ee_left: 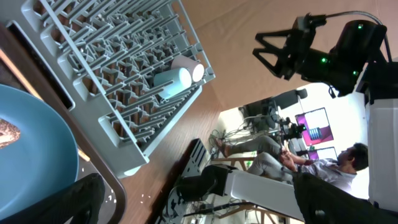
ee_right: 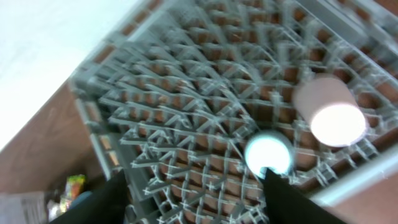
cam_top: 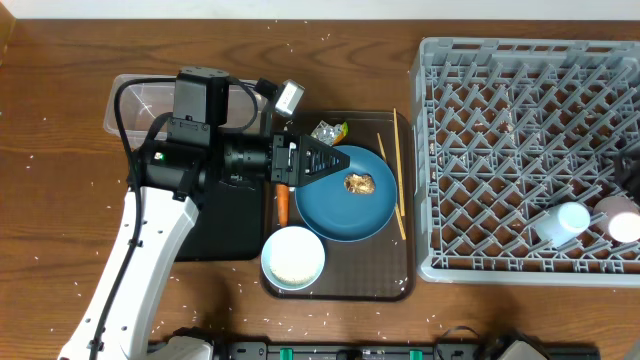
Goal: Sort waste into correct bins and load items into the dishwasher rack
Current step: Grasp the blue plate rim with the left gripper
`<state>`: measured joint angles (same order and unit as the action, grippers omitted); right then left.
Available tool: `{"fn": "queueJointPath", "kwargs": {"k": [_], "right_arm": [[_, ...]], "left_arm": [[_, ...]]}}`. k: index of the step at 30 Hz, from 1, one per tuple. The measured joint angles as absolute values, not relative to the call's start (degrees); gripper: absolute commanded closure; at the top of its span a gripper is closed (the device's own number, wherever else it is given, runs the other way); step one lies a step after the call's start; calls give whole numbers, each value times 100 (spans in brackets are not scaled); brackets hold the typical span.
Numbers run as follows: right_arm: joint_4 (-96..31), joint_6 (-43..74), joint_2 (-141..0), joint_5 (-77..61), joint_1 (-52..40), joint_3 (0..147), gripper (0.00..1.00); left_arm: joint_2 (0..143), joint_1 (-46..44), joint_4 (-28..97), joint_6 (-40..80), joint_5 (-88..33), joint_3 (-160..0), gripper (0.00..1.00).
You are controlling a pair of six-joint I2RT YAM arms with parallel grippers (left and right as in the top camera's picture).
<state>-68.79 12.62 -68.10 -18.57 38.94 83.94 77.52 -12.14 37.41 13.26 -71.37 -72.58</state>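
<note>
Two cups (cam_top: 562, 222) in the rack (cam_top: 500, 120), brown lump (cam_top: 360, 183) on plate (cam_top: 335, 210)

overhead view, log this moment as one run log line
left gripper: open, over plate edge | right gripper: open, above rack | cups: both in rack | lump: on plate | carrot: beside plate

The rack (cam_top: 520, 268) fills the right of the worktop (cam_top: 60, 180), with 2 cups (cam_top: 562, 222) lying in its near right corner. Left of it sits the serving tray (cam_top: 390, 270), carrying the plate (cam_top: 330, 215) with the food lump (cam_top: 360, 183) on it. The chopsticks (cam_top: 398, 175) lie along the plate's right side, the snack wrapper (cam_top: 328, 131) behind it, the carrot (cam_top: 283, 206) just left and the bowl (cam_top: 265, 258) in front. Further left lies the shallow tray (cam_top: 230, 225), with the tub (cam_top: 140, 100) behind.
</note>
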Motion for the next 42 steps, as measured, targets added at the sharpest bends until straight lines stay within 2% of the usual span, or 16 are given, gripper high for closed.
{"fn": "queueJointPath", "kwargs": {"k": [7, 14, 22, 25, 36, 42], "right_arm": [[-7000, 1109, -7277, -1922, 3573, 8025, 45], [-6930, 342, -7395, -3116, 3109, 7975, 41], [-6869, 60, -7397, -3594, 2318, 7975, 36], [-6849, 38, -7397, -3590, 2126, 7975, 34], [-6847, 14, -7397, -3459, 2056, 7975, 31], [-6779, 14, -7397, -3428, 2056, 7975, 30]], "left_arm": [[7752, -1245, 4722, 1302, -6213, -7269, 13], [7752, -1988, 5940, 1170, -3236, -7266, 29], [7791, -3024, 6123, 1315, -869, -7244, 32], [7876, -3092, 6095, 1474, -499, -7244, 38], [8215, -3092, 6504, 1782, -62, -7120, 38], [8237, -3092, 5568, 1809, -43, -6864, 39]]}}
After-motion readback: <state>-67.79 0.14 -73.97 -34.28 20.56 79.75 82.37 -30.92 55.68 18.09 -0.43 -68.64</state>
